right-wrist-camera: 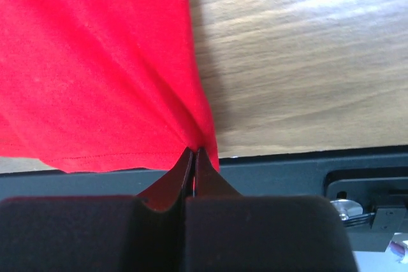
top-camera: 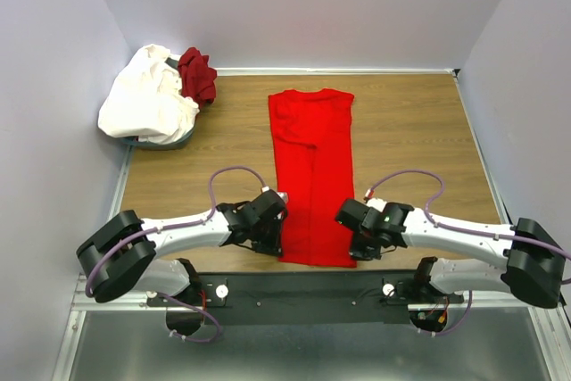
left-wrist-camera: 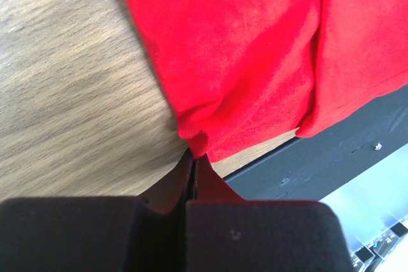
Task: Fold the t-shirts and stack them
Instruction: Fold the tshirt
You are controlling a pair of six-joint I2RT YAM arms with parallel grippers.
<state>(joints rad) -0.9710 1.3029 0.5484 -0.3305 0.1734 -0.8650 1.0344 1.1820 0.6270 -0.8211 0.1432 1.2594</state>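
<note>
Wood-grain counter (top-camera: 410, 131) fills the walled bay. At its near edge, the left claw (left-wrist-camera: 193, 157) is clamped on one bottom corner of the bright red cloth t-shirt (top-camera: 312, 158), which lies folded lengthwise into a narrow strip. The right claw (right-wrist-camera: 193, 154) pinches the other corner. Far left, a crumpled white t-shirt (top-camera: 147, 100) touches a bunched maroon t-shirt (top-camera: 196, 73).

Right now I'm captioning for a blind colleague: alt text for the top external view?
A bright red t-shirt, folded into a long strip, lies on the wooden table, the left hand and right hand pinching its near corners. A white t-shirt and maroon t-shirt are heaped far left.
</note>
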